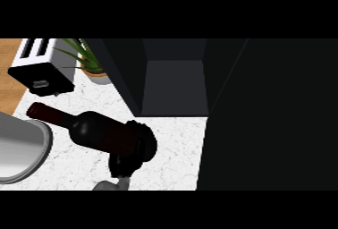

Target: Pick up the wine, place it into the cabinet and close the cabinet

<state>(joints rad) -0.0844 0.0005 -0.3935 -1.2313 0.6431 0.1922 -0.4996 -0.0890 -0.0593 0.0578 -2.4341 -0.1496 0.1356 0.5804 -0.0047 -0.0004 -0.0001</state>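
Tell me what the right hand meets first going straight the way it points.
Probably nothing before the open cabinet: the right hand, holding the wine, points into its opening, near its left side. Height is unclear.

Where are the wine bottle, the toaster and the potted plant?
Dark glass wine bottle with red cap (92,129), head view, on its body.
Black and white toaster (30,74), head view, on its black side.
Green potted plant (99,77), head view, on its pot.

Wine bottle base behind the hand; grey vessel cut off left.
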